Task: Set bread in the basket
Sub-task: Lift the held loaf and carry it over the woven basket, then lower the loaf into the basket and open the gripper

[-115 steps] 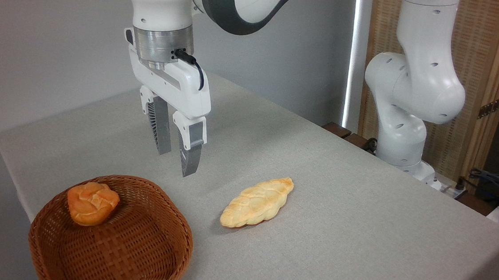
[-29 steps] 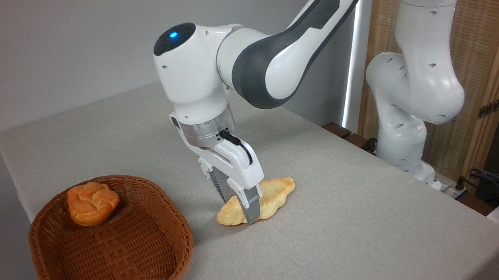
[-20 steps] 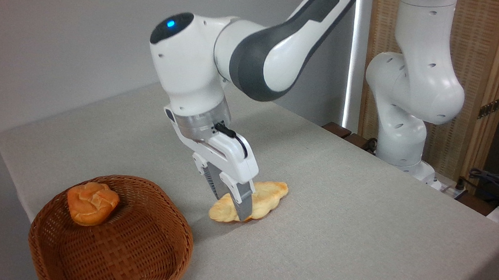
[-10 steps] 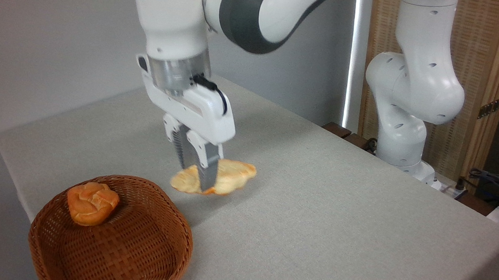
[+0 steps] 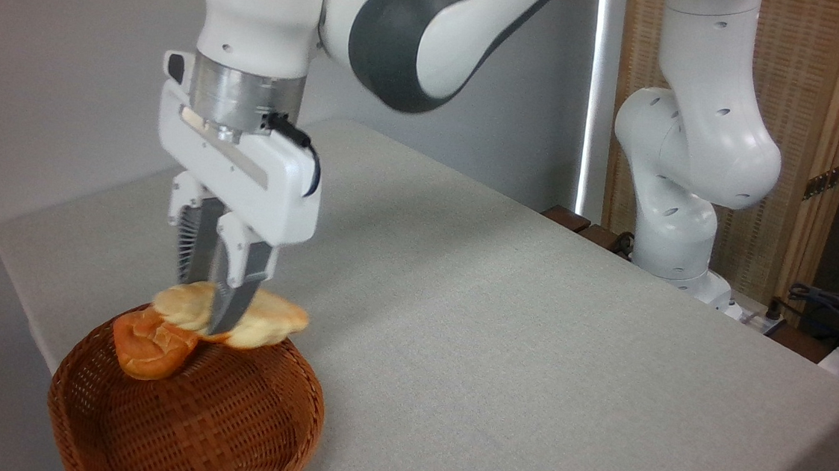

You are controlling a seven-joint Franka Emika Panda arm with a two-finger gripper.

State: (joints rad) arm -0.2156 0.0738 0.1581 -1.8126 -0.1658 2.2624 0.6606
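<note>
A: gripper (image 5: 212, 315) is opening on the bread (image 5: 263, 324) around its middle, loaf hanging over the back rim of the basket (image 5: 255, 417), w/ the bun (image 5: 149, 345) just below its left end.

B: risk imo: drop now and the loaf lands across rim + bun, then tips out the back. Needs to come fwd over the basket's middle first.

Gripper (image 5: 213, 308) opening on bread (image 5: 263, 322), in air over far rim of basket (image 5: 305, 399). Orange bun (image 5: 148, 349) in basket, just beside bread. Table (image 5: 531, 334) grey.
</note>
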